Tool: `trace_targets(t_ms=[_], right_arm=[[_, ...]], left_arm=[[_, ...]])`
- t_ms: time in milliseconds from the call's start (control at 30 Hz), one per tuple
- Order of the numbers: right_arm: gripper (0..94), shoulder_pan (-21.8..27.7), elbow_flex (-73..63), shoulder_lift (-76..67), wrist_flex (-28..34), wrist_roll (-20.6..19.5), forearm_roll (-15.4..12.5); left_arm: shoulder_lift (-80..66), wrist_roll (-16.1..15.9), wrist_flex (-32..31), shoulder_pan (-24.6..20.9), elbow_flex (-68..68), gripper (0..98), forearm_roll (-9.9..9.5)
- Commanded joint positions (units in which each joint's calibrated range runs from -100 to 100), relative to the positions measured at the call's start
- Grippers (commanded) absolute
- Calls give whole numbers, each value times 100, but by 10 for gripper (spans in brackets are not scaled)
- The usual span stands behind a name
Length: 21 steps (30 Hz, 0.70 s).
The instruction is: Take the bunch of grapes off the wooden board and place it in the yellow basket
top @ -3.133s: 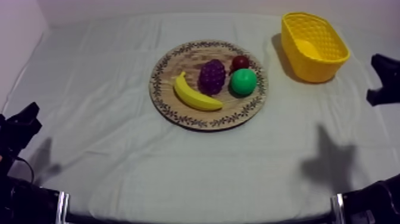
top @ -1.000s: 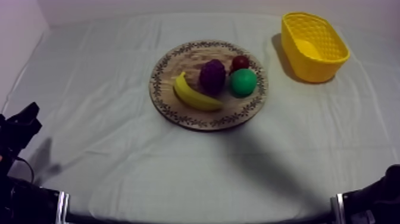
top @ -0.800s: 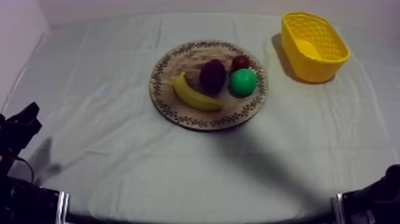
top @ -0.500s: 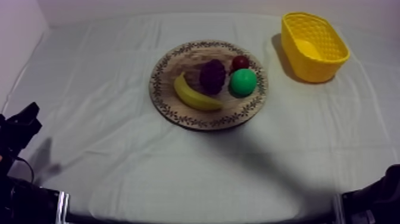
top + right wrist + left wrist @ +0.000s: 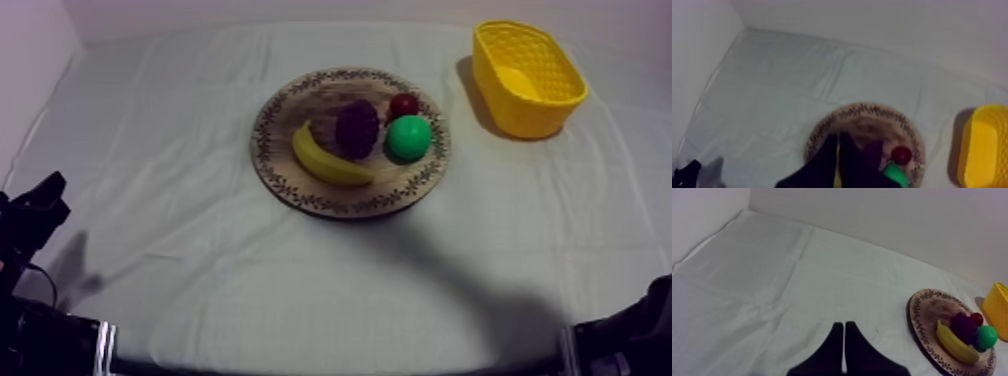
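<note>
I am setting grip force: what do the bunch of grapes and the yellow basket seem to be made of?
The bunch of grapes looks like moulded plastic or rubber: dark purple, bumpy, dull. The yellow basket is probably rigid plastic: even bright colour, lattice walls.

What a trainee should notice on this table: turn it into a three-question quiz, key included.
1. True or false: the purple bunch of grapes lies in the yellow woven basket, not on the round wooden board with a patterned rim.
2. The right gripper points toward: A the basket; B the board; C bare cloth far from both.
3. How does the left gripper hold its fingers?

Key: 1 false, the grapes are on the board; 2 B; 3 shut, together as a narrow wedge with nothing between them.
</note>
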Motion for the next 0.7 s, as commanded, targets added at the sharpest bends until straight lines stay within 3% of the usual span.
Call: trace_targets(t_ms=[0, 300, 667], right_arm=[[5, 11, 140, 79, 210, -119, -63], [5, -17, 1115, 313, -62, -444, -7], [5, -27, 1344, 321, -357, -595, 113]], left_arm=[[0, 2, 0, 1, 0, 1, 1], [0, 2, 0, 1, 0, 1, 1], [0, 2, 0, 1, 0, 1, 1]])
